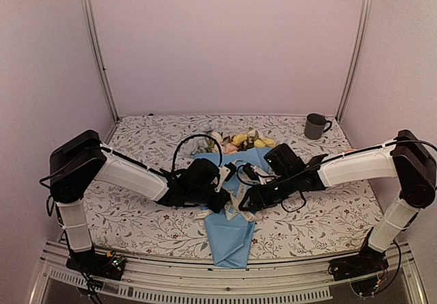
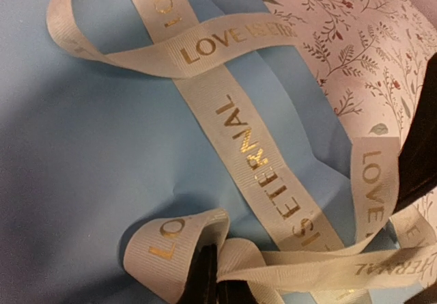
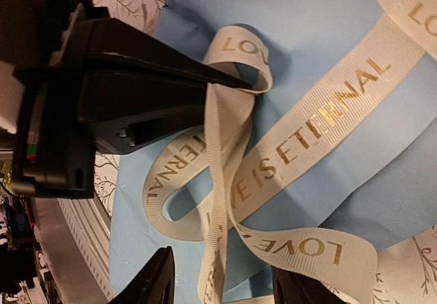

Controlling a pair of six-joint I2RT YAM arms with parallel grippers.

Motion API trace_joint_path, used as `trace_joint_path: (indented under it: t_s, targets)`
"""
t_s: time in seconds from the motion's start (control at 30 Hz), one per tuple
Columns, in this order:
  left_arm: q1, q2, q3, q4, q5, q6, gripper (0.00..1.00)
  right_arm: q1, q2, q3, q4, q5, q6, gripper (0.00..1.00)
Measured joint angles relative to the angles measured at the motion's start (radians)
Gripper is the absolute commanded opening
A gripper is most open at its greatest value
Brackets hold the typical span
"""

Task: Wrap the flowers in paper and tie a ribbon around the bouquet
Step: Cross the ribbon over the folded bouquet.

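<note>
The bouquet lies mid-table: a light blue paper (image 1: 232, 239) cone with yellow, white and pink flowers (image 1: 247, 141) at its far end. A cream ribbon (image 2: 252, 154) with gold "LOVE IS ETERNAL" lettering crosses the paper (image 2: 82, 154) in loose loops. My left gripper (image 2: 217, 277) is shut on a folded loop of ribbon; the right wrist view shows its black tip (image 3: 239, 82) pinching that loop. My right gripper (image 3: 225, 287) is open just above the paper (image 3: 307, 17), and a ribbon (image 3: 222, 181) strand runs between its spread fingers (image 3: 158, 280). Both grippers (image 1: 222, 181) (image 1: 244, 205) meet over the cone's middle.
A dark grey mug (image 1: 315, 126) stands at the back right. The floral white tablecloth (image 1: 150, 140) covers the table. A metal rail (image 1: 205, 287) runs along the near edge, where the cone's narrow end overhangs. Black cables (image 1: 194, 140) arc above the left wrist.
</note>
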Motion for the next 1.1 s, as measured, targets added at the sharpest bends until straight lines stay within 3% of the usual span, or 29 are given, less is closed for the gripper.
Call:
trace_joint_path:
  t_s: [0.33,0.47,0.8,0.9,1.1]
  targets:
    - [0.005,0.000,0.000,0.000,0.002,0.005,0.00,0.002,0.066,0.001,0.012,-0.013,-0.029,0.21]
    - [0.008,0.000,0.000,0.000,0.002,0.005,0.00,0.002,0.065,0.000,0.030,-0.051,-0.043,0.00]
    - [0.010,-0.001,-0.010,0.002,0.011,0.055,0.00,-0.051,0.015,-0.015,0.025,-0.071,-0.045,0.01]
    - [0.010,-0.004,-0.021,0.009,0.039,0.081,0.00,-0.074,0.008,-0.023,0.022,-0.071,-0.039,0.10]
    - [0.012,-0.007,-0.029,0.009,0.071,0.106,0.00,-0.103,0.008,-0.025,0.008,-0.053,-0.024,0.12]
